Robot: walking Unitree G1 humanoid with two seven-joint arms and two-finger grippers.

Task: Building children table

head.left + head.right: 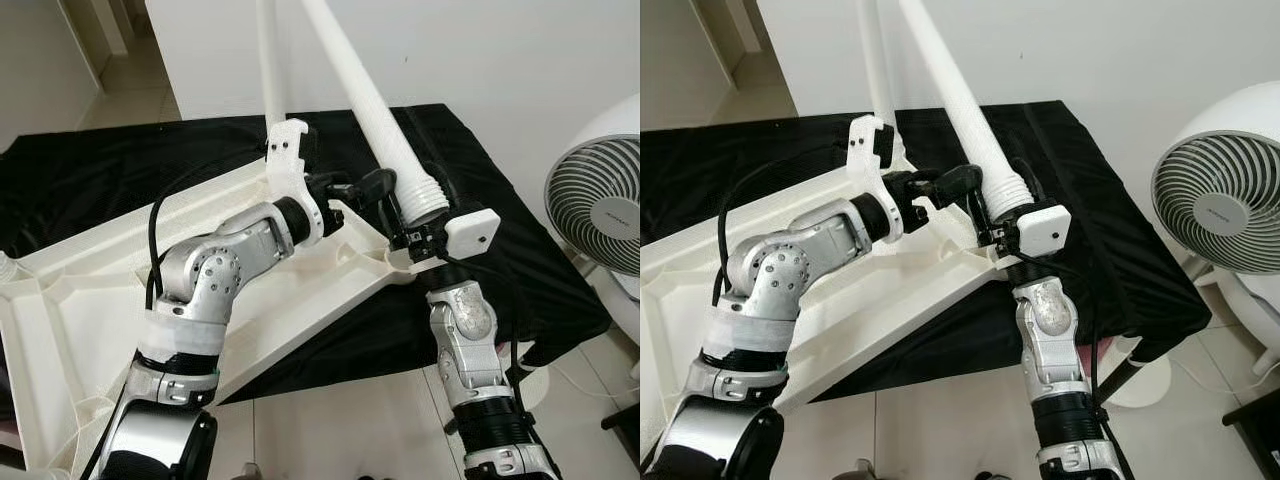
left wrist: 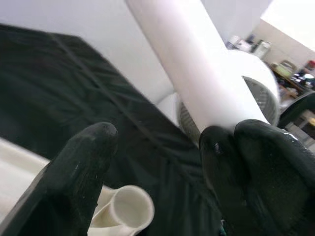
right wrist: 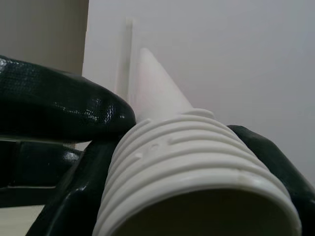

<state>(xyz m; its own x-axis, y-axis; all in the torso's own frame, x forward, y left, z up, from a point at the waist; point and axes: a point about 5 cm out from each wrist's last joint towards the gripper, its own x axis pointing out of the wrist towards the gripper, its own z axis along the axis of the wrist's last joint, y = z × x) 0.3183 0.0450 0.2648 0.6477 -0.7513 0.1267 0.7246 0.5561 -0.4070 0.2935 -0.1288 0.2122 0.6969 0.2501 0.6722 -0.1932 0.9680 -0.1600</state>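
White table leg [image 1: 375, 110] held slanted over the near right corner of the upturned tabletop [image 1: 90, 300], threaded end [image 3: 197, 167] lowest and not yet seated in the corner socket [image 2: 129, 209], which sits just beside and below it. Second leg [image 1: 270, 60] already standing upright at the far edge of the tabletop. All of it resting on a black cloth [image 1: 90, 170] over a low surface, with a white fan [image 1: 600, 200] off to the right.

Step in hand, by the look of it: mounting a leg. Next move likely calls for lining the threads up square with the socket, lowering, then twisting; a tilted start risks cross-threading.

Right gripper [image 3: 162, 162] reaching up from below, forearm near vertical, fingers [image 3: 64, 113] clamped around the ribbed thread collar. Left gripper [image 1: 372, 190] stretched across from the left, elbow bent and raised above the tabletop, wrist turned toward the leg; one finger [image 2: 251, 162] pressed against the smooth shaft just above the threads, the other [image 2: 78, 167] spread apart from it, so steadying rather than pinching.
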